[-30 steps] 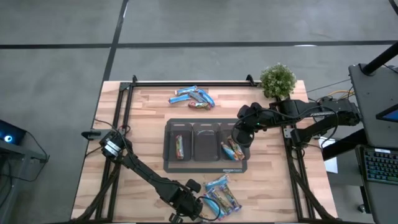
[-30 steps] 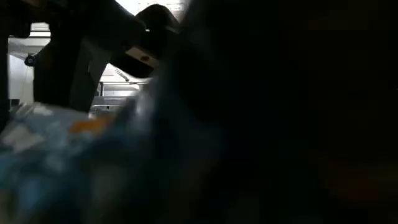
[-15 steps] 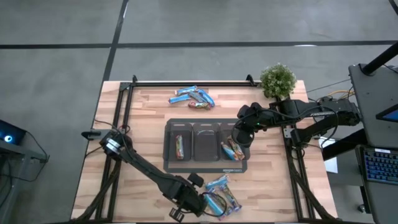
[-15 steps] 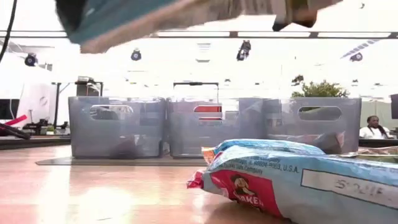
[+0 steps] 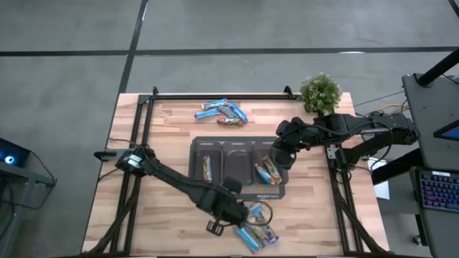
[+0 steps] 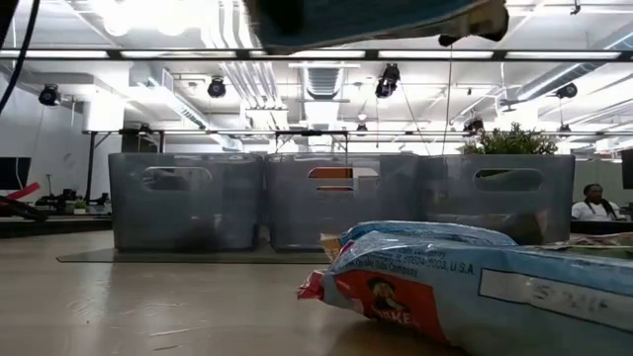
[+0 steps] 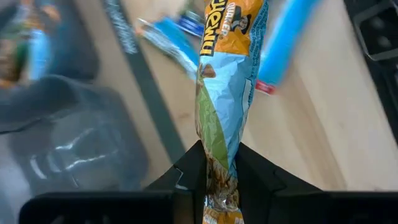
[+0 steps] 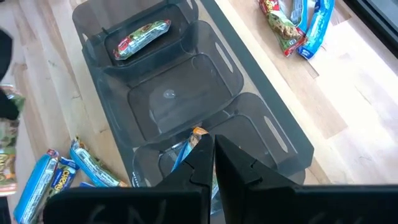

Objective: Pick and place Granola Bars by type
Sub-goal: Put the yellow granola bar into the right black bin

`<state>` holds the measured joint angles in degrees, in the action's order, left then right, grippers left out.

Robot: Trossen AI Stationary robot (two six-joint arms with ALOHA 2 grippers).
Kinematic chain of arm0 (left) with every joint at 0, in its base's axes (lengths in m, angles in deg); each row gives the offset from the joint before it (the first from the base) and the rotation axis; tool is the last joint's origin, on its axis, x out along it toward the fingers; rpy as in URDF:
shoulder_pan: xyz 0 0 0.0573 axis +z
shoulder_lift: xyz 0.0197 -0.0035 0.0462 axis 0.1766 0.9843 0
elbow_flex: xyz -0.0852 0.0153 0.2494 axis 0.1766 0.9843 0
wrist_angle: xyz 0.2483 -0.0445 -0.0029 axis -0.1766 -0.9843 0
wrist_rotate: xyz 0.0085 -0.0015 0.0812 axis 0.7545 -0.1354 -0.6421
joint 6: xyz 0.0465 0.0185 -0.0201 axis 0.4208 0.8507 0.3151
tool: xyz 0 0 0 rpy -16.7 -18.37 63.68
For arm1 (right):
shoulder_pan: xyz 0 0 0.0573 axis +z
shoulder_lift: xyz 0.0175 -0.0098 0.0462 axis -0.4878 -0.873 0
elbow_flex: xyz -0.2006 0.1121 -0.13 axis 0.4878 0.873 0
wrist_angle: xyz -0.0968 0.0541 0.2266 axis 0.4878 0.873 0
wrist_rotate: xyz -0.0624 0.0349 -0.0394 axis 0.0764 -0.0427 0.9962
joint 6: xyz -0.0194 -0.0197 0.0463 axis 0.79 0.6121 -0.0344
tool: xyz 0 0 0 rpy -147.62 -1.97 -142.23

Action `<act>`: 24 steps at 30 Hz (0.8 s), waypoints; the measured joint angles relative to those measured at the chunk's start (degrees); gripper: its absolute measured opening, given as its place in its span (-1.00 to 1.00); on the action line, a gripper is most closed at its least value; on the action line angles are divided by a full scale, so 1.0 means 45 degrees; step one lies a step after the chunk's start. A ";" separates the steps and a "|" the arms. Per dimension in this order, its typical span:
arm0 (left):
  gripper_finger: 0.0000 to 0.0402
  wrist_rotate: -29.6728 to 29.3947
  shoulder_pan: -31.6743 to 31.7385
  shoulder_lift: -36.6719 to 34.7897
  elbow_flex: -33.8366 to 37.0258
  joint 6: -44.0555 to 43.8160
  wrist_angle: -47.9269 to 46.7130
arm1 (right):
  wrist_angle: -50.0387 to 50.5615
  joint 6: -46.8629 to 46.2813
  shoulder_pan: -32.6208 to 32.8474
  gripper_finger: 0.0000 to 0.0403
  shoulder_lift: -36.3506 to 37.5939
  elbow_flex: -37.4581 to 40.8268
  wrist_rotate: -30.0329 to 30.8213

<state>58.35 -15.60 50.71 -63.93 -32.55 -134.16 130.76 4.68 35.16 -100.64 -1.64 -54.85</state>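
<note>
Pinching the crimped end of a glossy light-blue granola bar [image 7: 227,106], the left gripper [image 7: 219,163] hangs above the near part of the table [image 5: 165,122], between the tray's front edge and a loose cluster of bars. The wrapper is crinkled foil with an orange band and a green patch, and it sticks straight out from the two dark fingers [image 7: 255,177] clamped on it. From table height, this bar shows only as a blue strip at the upper edge.

Below it lies the near pile of bars [image 5: 257,231], flat oblong packets in shiny light blue, some with red ends. A second group, the far pile of bars [image 5: 221,112], rests on the pale wood-grain tabletop towards the back rail.

The tray [image 5: 237,192] is dark, smoky translucent plastic with three rounded compartments side by side. One end compartment holds a red-and-green wrapped bar [image 8: 140,36]; the middle one shows only bare plastic; the other end holds a few blue and orange bars [image 5: 268,172].

The right gripper [image 8: 214,152] is clenched with nothing between its fingers, poised over that filled end compartment. A small leafy green plant [image 5: 320,93] stands at the far right corner.
</note>
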 joint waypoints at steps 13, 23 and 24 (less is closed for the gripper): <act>-0.74 -0.0384 0.2679 0.0000 -0.0530 0.0986 0.0423 | 0.0954 -0.0212 0.0003 -0.96 0.2068 -0.0024 0.0023; -0.74 -0.0166 0.4598 0.0000 -0.0530 0.2772 0.2189 | 0.0996 -0.0768 0.0004 -0.96 0.2545 -0.0034 0.0432; -0.74 -0.0023 0.4775 0.0000 -0.0530 0.2715 0.2336 | 0.1004 -0.0788 0.0004 -0.96 0.2528 -0.0034 0.0443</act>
<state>58.24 5.89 50.71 -66.31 -20.33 -123.65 135.28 1.14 35.17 -89.26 -1.79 -52.86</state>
